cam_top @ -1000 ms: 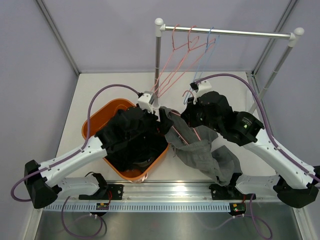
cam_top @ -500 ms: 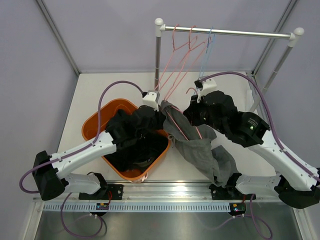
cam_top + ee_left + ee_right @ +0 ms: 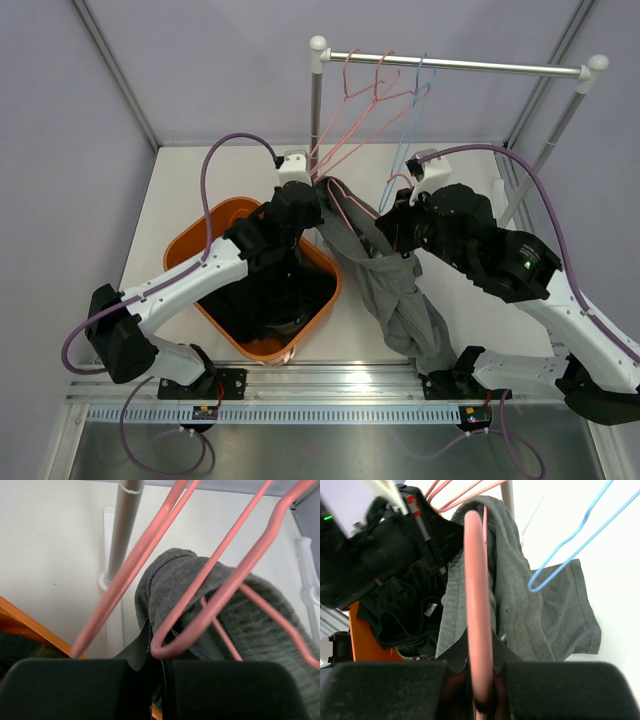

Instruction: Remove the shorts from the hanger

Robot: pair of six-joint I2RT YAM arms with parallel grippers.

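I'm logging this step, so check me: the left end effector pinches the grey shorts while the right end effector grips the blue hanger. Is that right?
Not quite. The right end effector grips the pink hanger, not the blue hanger, which hangs free beside it; the right wrist view shows this. The left end effector does pinch the grey shorts.

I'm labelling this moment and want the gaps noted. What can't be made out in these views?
Left wrist view: how much of the grey shorts the left gripper pinches; its blurred fingers hide that.
Right wrist view: the pink hanger's hook; only the bar in the right gripper shows.
Top view: how many dark clothes fill the basket; the left arm covers them.
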